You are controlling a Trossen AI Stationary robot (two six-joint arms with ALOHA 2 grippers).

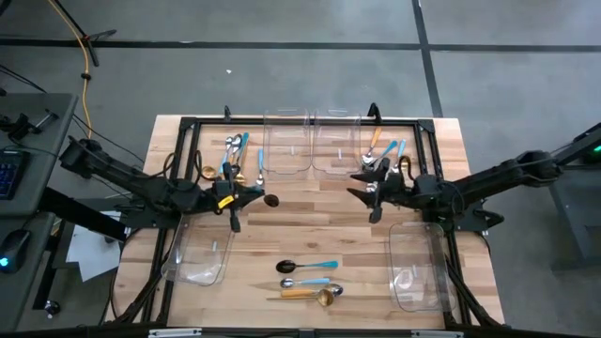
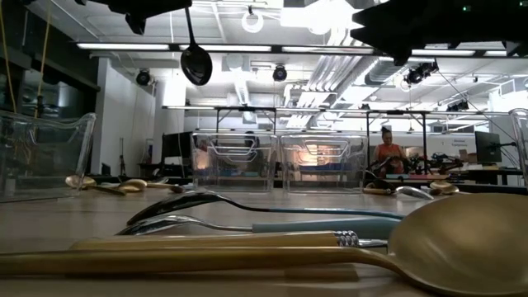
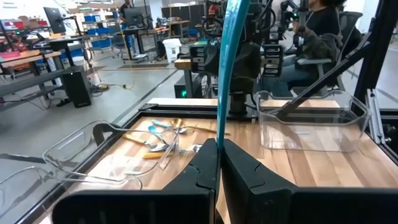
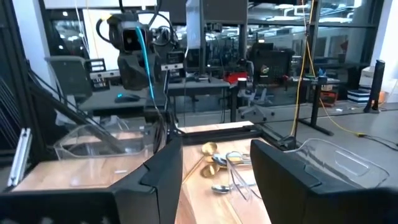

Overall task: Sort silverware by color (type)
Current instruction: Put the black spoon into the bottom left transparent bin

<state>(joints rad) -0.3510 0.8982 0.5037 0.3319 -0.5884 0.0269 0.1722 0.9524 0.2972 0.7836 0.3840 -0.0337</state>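
A dark-headed, blue-handled spoon [image 1: 266, 199] is gripped by the closed left hand [image 1: 246, 194] above the table [image 1: 310, 239], while the right hand [image 1: 369, 191] waits open mid-table; carrying it to its matching group is judged next.

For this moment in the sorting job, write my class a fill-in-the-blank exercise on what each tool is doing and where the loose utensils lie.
1. The left tool is shut on a dark-headed spoon with a ____ handle.
2. The right tool holds nothing; its fingers are ____.
3. In the high view, ____ loose utensils lie together on the table's near edge.
4. The gold spoon there lies ____ to the edge than the other three.

Missing words: blue; open; four; nearer
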